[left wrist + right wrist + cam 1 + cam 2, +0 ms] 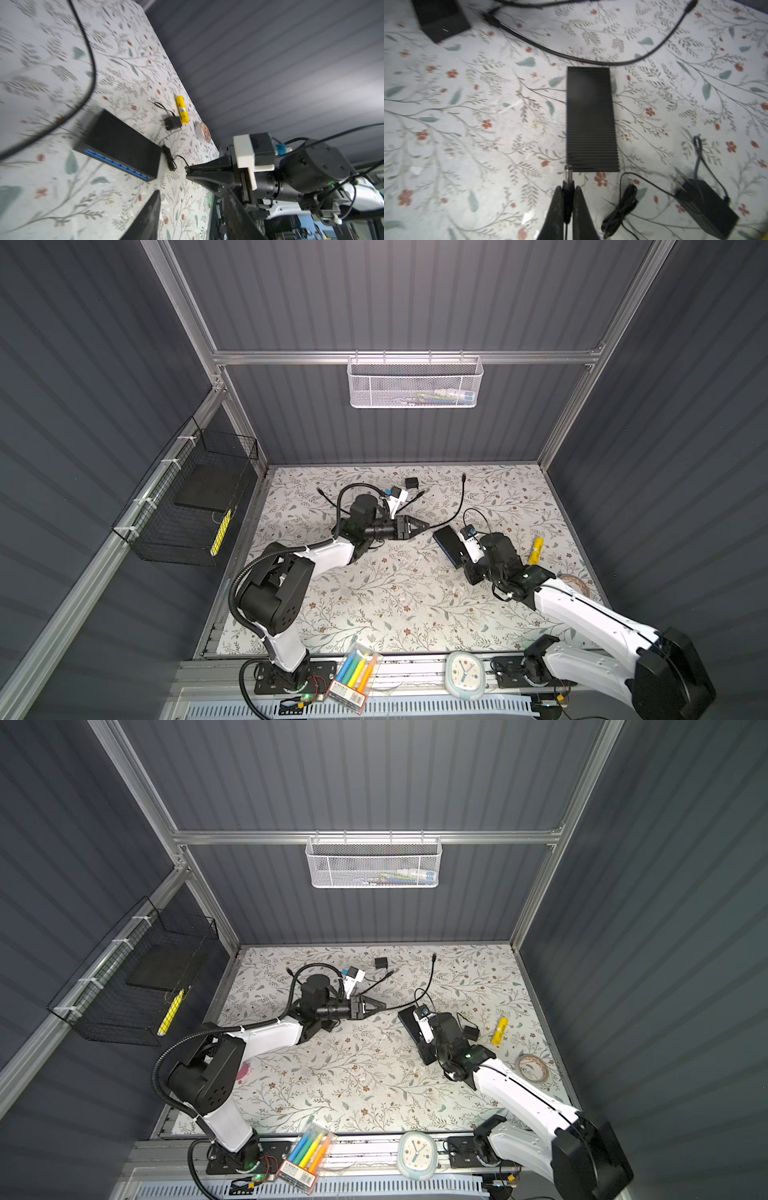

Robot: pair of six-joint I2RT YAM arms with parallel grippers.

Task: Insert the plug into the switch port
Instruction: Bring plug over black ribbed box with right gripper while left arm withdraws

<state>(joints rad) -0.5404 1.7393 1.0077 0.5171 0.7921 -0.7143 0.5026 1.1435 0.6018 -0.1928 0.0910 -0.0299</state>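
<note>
Right gripper clenched on the plug. Its metal tip sticks out just ahead of the fingertips, at or just short of the near end of the switch, by one corner. The socket is not visible, so alignment cannot be confirmed. Left gripper released, nothing between its fingers, clear of the switch

Risks, as judged:
- The tip sits toward the corner, not the middle of the end face. A push from here may land on the casing and slide the switch away, since nothing braces it
- Only a short length of the plug is gripped, so off-axis contact could swivel it between the fingers
- The thin cord seems to lead back to the cord bundle and adapter beside the fingers. A snag there would tug the plug

Room:
- Bare table on the fingers' other side
- Thick cable lies just beyond the switch's far end and would meet a sliding switch
- Blue ports face the left fingers
</note>
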